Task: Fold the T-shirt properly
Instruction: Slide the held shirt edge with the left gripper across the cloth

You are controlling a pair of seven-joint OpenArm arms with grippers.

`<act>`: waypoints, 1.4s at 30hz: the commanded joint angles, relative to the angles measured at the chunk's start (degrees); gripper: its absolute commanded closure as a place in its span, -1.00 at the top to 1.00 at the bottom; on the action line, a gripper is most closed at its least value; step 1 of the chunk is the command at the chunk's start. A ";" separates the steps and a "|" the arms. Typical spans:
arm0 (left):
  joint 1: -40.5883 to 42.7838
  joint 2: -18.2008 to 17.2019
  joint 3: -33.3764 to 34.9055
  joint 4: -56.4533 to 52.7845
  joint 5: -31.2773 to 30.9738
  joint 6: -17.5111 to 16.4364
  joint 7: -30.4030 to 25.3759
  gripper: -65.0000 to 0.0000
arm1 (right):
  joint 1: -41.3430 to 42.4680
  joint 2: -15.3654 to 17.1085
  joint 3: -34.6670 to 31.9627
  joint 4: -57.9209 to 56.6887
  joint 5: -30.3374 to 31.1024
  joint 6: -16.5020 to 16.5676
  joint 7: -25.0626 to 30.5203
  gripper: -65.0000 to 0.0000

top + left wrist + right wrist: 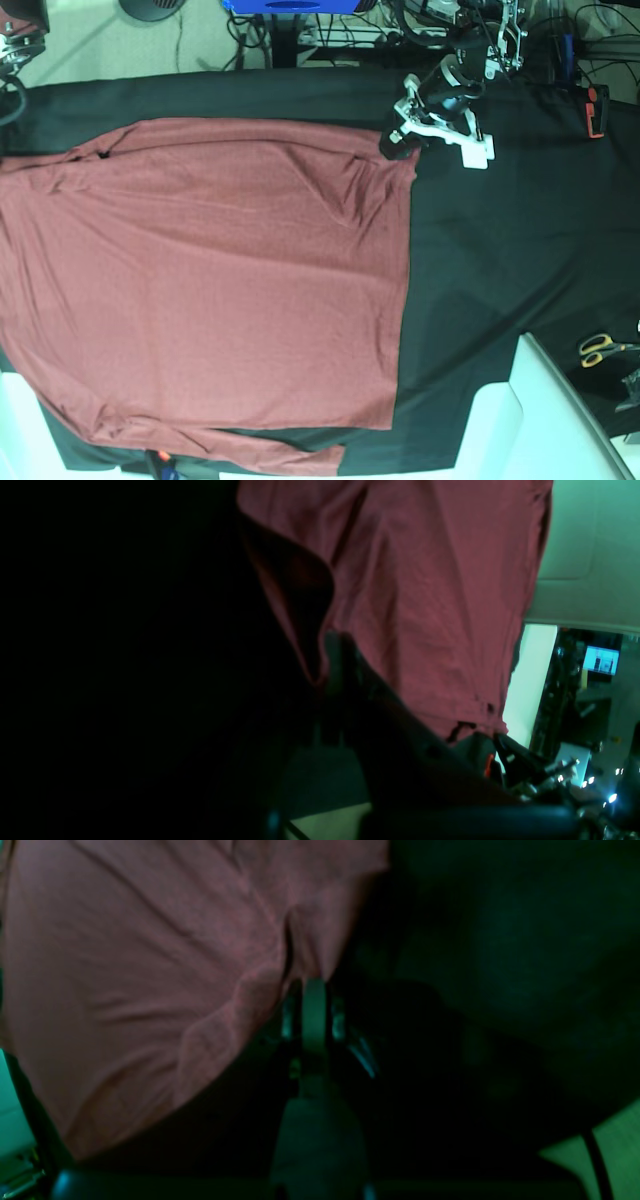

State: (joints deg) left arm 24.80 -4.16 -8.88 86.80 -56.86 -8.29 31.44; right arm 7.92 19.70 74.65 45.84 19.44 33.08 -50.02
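**Two grippers pinch the ends of the shirt's far side**

Both grippers are pressed together on cloth. In the base view the left gripper [396, 143] bites the far hem corner of the T-shirt [200, 280], which lies spread wide across the black-covered desk [500, 230], its collar end running off the view's left edge. The right gripper [314, 990] appears only in its own wrist camera, jaws closed on a fold of the red fabric's edge; in the base view it sits past the frame's left edge.

To do this well, the judgement is that both held ends should rise together and travel level toward the near side, keeping the far side taut between them so the body doubles over without a diagonal crease. A loose flap trails along the near edge and ripples sit by the left gripper, so some slack wants pulling out first.

Scissors [600, 348] lie well apart at the desk's edge, and a tangle of cables [330, 30] runs beyond it. Neither blocks the path.
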 commanded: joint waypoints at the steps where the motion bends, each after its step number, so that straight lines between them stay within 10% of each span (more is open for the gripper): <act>1: -0.49 -0.45 0.05 1.50 -0.77 -0.36 -0.28 -1.00 | 0.91 1.09 -1.82 1.41 1.00 -0.95 0.13 -0.99; 14: -5.76 -0.45 -0.48 0.98 -6.66 3.06 8.25 -1.00 | 1.62 0.56 -11.66 2.37 1.09 -12.55 0.31 -0.99; 22: -8.23 -4.14 0.14 1.59 -16.59 7.81 8.25 -1.00 | 2.32 0.74 -14.30 2.46 1.09 -15.45 -0.05 -1.00; 42: -10.07 -3.62 0.23 1.50 -17.73 8.16 8.34 -1.00 | 2.32 0.30 -23.00 12.84 1.00 -23.10 -2.07 -1.00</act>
State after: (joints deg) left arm 14.81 -7.66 -8.56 87.37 -73.34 0.45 39.92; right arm 9.30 18.59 51.64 57.76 19.92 9.65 -52.95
